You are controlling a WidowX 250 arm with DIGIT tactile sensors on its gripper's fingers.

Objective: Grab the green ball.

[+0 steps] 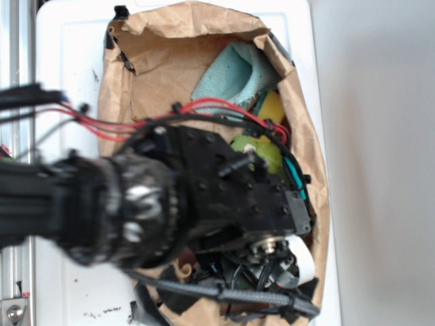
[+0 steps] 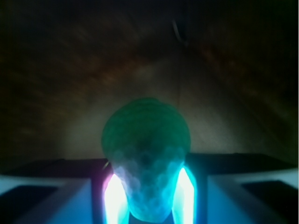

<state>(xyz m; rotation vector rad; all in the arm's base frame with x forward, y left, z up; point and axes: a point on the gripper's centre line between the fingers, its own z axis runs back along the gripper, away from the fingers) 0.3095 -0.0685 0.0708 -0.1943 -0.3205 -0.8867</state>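
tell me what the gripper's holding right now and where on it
The gripper holds the green ball, its two fingers pressed against the lower sides of the ball, the rounded top sticking out beyond the fingertips.

The black arm [image 1: 136, 197] reaches in from the left, wrist angled downward. In the wrist view the end effector [image 2: 148, 196] has its 2 fingers [image 2: 186, 196] closed against a round object.

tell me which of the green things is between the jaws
The green ball: round and dimpled, it sits between the two jaws in the wrist view. The lime-green plush toy and the teal cloth lie apart in the paper-lined bin.
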